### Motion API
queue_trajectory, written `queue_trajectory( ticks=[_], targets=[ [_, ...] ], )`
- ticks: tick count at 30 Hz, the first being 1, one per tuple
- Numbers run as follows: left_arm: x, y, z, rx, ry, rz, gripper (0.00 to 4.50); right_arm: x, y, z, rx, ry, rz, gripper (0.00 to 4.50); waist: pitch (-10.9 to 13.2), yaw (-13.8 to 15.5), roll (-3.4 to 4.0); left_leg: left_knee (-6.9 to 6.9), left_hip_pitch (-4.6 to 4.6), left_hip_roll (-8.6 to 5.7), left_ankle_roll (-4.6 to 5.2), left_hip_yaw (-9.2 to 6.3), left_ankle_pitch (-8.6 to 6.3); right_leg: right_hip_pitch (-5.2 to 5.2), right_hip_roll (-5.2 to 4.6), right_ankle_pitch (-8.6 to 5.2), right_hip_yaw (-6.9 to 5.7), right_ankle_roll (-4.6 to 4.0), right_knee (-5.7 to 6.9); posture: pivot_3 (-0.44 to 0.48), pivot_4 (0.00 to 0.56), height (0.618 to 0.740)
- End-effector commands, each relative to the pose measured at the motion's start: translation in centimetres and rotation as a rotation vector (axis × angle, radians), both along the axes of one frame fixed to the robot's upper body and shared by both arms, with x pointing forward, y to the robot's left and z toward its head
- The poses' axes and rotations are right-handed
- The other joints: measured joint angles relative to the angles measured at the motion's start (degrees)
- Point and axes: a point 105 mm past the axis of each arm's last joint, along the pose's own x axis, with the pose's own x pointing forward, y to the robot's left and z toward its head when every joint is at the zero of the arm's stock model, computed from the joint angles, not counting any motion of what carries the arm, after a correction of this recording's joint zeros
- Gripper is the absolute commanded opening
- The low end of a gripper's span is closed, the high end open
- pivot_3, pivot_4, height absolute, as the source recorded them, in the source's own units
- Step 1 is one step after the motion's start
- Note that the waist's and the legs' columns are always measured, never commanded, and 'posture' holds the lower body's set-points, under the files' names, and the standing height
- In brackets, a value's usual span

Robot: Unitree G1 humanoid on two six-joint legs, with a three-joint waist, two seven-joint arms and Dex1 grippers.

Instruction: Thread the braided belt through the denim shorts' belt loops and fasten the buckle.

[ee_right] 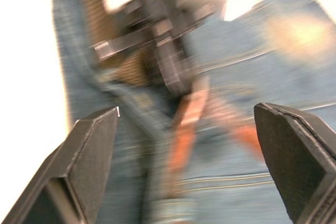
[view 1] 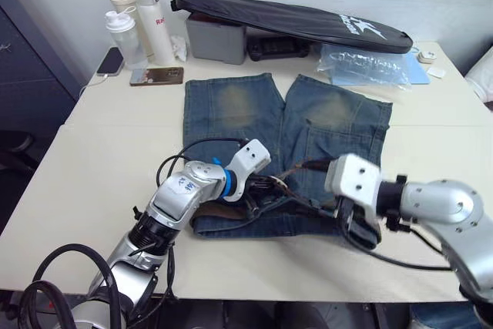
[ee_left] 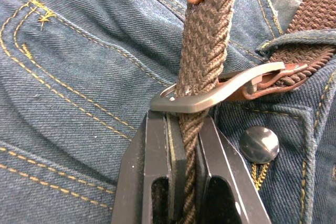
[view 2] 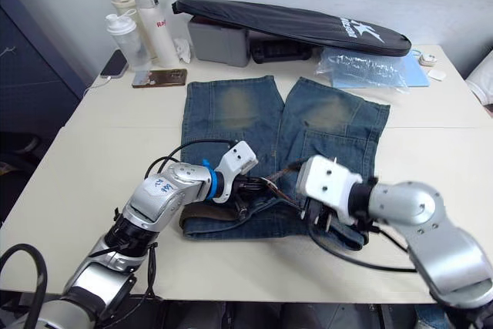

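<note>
So, buckle stage now, belt's basically on.

Left end effector (ee_left: 181,145) is clamped on the braided belt (ee_left: 202,61), strap pinched between its fingers right below the buckle (ee_left: 210,95), w/ the tan-tipped end already poked up through the metal frame. Right end effector (ee_right: 186,145) is spread wide open, gripping nothing, hanging just beside the same spot over the waistband. Belt runs under a belt loop (ee_left: 296,38) on the denim shorts (view 1: 231,105), so threading looks mostly done imo; what's left is seating the prong and snugging it, can't tell if the prong's in yet. Shorts lie flat mid counter (view 1: 92,152), waistband toward the robot. Far edge has bottles (view 1: 142,21), a phone (view 1: 156,75), a grey box, a long black bag (view 1: 300,21) and a plastic pouch, white wall behind.
</note>
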Motion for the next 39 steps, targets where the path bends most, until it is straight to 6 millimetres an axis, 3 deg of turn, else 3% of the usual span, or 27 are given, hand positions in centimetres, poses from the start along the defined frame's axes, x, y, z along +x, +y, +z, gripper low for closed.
queue_trajectory(
  ticks=[1,5,13,17,24,27,28,33,34,35,38,39],
  targets=[
    [-0.4,-0.5,0.9,-0.015,-0.042,-0.038,0.00,2.2,-1.4,0.7,-0.098,-0.126,-0.059,4.45,0.0,0.0,0.01,-0.01,-0.01,0.00,0.01,0.00,0.00,-0.01,-0.01,0.00,0.01,0.00,-0.01,0.000,0.150,0.740],
    [-0.5,-0.6,2.0,-0.031,-0.082,-0.064,0.00,3.8,-1.9,-0.4,-0.162,-0.158,-0.053,4.45,0.0,0.1,0.00,-0.02,-0.06,-0.01,0.02,0.00,0.01,-0.01,-0.05,0.00,0.00,0.00,-0.01,0.000,0.150,0.740],
    [-0.9,-1.1,2.9,-0.065,-0.119,-0.101,0.00,4.1,-1.4,-1.8,-0.201,-0.154,0.006,4.45,0.0,0.1,0.01,0.02,-0.07,0.00,0.03,0.01,0.01,-0.01,-0.02,0.00,0.00,0.00,0.07,0.000,0.150,0.740],
    [-1.0,-1.4,2.9,-0.068,-0.122,-0.108,0.00,4.1,-1.0,-2.2,-0.204,-0.150,0.023,3.33,0.0,0.1,0.01,0.02,-0.07,0.00,0.03,0.01,0.01,-0.01,-0.02,0.00,-0.01,0.00,0.19,0.000,0.150,0.740],
    [-0.8,-1.8,3.4,-0.097,-0.118,-0.118,0.00,3.7,-1.0,-2.4,-0.209,-0.149,0.041,0.16,0.0,0.1,0.01,0.05,-0.07,-0.01,0.03,0.01,0.01,-0.01,-0.01,0.00,-0.01,0.01,0.24,0.000,0.150,0.740],
    [-1.3,-1.8,4.3,-0.180,-0.052,-0.145,0.00,3.6,-1.2,-2.2,-0.226,-0.170,0.047,0.07,0.0,0.1,0.02,0.05,-0.06,-0.01,0.03,0.02,0.01,-0.01,-0.01,0.00,-0.02,0.01,0.25,0.000,0.150,0.740],
    [-1.2,-1.5,4.5,-0.192,-0.033,-0.144,0.71,3.6,-1.3,-2.1,-0.230,-0.179,0.051,0.00,0.0,0.1,0.02,0.05,-0.06,0.00,0.03,0.01,0.01,-0.01,0.00,0.00,-0.02,0.00,0.25,0.000,0.150,0.740],
    [-1.2,1.3,5.0,-0.147,-0.025,-0.219,2.26,3.3,-1.6,-1.5,-0.257,-0.220,0.078,0.00,0.0,-0.1,0.02,0.04,-0.04,0.01,0.02,0.02,0.01,-0.02,0.02,0.00,-0.06,0.01,0.28,0.000,0.150,0.740],
    [-1.1,2.1,5.3,-0.143,-0.024,-0.231,2.91,3.2,-1.7,-1.3,-0.259,-0.229,0.082,0.00,0.0,-0.1,0.03,0.01,-0.01,0.01,0.01,0.05,0.02,-0.02,0.04,0.00,-0.08,0.01,0.27,0.000,0.150,0.740],
    [-1.1,2.8,5.6,-0.141,-0.023,-0.245,3.13,3.1,-1.7,-1.0,-0.260,-0.236,0.085,0.00,0.0,-0.1,0.03,0.01,0.00,0.02,0.01,0.05,0.02,-0.02,0.05,0.00,-0.08,0.00,0.27,0.000,0.150,0.740],
    [-0.9,4.9,6.4,-0.124,-0.026,-0.279,4.45,2.8,-2.1,-0.5,-0.274,-0.255,0.091,0.00,0.0,-0.1,0.05,0.01,0.01,0.02,0.01,0.06,0.02,-0.02,0.03,0.00,-0.08,0.00,0.28,0.000,0.150,0.740],
    [-0.8,5.4,6.6,-0.122,-0.027,-0.278,4.45,2.7,-2.2,-0.4,-0.278,-0.259,0.091,0.00,0.0,-0.1,0.04,0.00,0.00,0.02,0.01,0.05,0.02,-0.02,0.02,0.00,-0.08,0.00,0.27,0.000,0.150,0.740]
  ],
)
